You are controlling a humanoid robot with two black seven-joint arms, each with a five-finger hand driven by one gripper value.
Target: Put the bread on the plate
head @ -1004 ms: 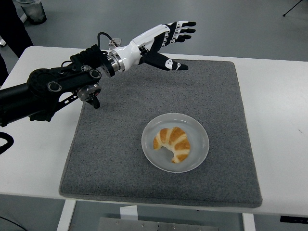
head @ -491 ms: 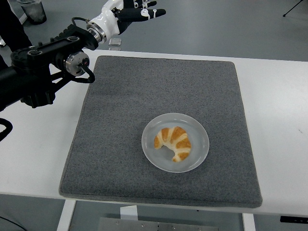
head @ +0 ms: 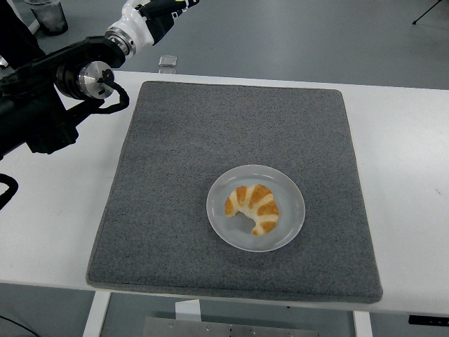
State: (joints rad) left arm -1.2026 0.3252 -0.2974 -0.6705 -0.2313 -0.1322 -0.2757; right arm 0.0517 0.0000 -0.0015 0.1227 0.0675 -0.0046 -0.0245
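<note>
A golden croissant [head: 254, 207] lies on a round light-grey plate [head: 222, 217] in the middle of a dark grey mat [head: 175, 161]. My left arm [head: 63, 77] reaches in from the left edge, raised over the table's far left corner. Its hand [head: 163, 8] is mostly cut off by the picture's top edge, far from the plate, and nothing shows in it. The right arm is out of view.
The mat covers most of the white table [head: 400, 154]. A small grey square object [head: 167, 62] lies on the floor beyond the table's far edge. A dark bin [head: 48, 14] stands at the top left.
My left arm has swung up and back to the left, away from the mat. Its open hand has moved almost out of the top of the picture. The croissant and plate have not moved.
</note>
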